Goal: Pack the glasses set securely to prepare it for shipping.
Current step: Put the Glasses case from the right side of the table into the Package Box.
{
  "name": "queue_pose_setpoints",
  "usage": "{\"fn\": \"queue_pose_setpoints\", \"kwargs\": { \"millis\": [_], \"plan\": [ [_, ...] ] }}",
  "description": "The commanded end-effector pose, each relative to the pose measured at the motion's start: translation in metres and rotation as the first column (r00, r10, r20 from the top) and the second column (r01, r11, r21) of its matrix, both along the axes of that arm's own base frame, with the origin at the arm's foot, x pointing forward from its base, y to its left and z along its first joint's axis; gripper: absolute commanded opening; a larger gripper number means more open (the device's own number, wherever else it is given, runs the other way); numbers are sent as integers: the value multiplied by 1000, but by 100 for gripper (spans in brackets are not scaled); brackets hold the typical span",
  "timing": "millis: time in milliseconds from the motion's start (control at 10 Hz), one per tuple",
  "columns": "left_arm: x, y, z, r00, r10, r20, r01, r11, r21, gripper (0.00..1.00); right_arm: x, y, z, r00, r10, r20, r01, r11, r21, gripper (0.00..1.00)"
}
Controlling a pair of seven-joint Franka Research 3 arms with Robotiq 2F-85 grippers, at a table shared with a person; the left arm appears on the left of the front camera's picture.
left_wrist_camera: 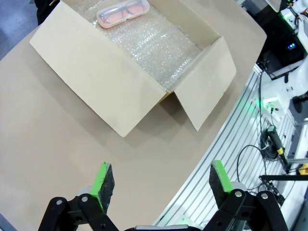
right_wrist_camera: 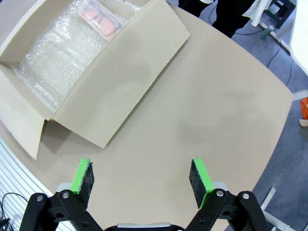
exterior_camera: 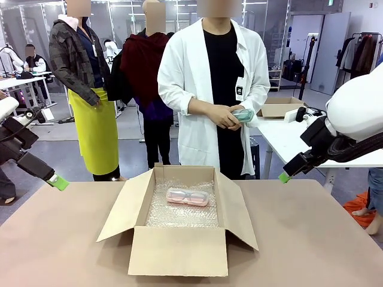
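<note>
A large, open robotics lab hall: a person in a white lab coat (exterior_camera: 212,89) stands at a brown table (exterior_camera: 311,239) flanked by white robot arms (exterior_camera: 359,107), whose left gripper (left_wrist_camera: 161,185) and right gripper (right_wrist_camera: 139,180) carry green pads. Behind, across a grey floor (exterior_camera: 128,128), stand white work tables (exterior_camera: 287,140), one bearing a cardboard box (exterior_camera: 281,107), and a clothes rack (exterior_camera: 362,54) by the far wall. The brown table's near edge rests on a bare aluminium frame (left_wrist_camera: 226,159), with loose cables (left_wrist_camera: 261,110) and electronics below it.
</note>
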State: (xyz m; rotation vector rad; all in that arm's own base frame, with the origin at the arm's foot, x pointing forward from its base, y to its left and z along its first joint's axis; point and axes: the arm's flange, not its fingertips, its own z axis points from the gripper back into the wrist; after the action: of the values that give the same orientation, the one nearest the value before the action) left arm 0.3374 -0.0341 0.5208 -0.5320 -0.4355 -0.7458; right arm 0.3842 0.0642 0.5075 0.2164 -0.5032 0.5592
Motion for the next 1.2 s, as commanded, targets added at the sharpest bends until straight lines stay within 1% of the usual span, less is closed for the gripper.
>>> {"fn": "queue_pose_setpoints", "kwargs": {
  "millis": [0, 1100],
  "plan": [
    [0, 2, 0, 1000, -24, 5, 24, 999, -26, 100, 2, 2, 2, 1000, -13, -14, 13, 1000, 2, 100],
    [0, 2, 0, 1000, -24, 5, 24, 999, -26, 100, 2, 2, 2, 1000, -13, -14, 13, 1000, 2, 100]
  ]
}}
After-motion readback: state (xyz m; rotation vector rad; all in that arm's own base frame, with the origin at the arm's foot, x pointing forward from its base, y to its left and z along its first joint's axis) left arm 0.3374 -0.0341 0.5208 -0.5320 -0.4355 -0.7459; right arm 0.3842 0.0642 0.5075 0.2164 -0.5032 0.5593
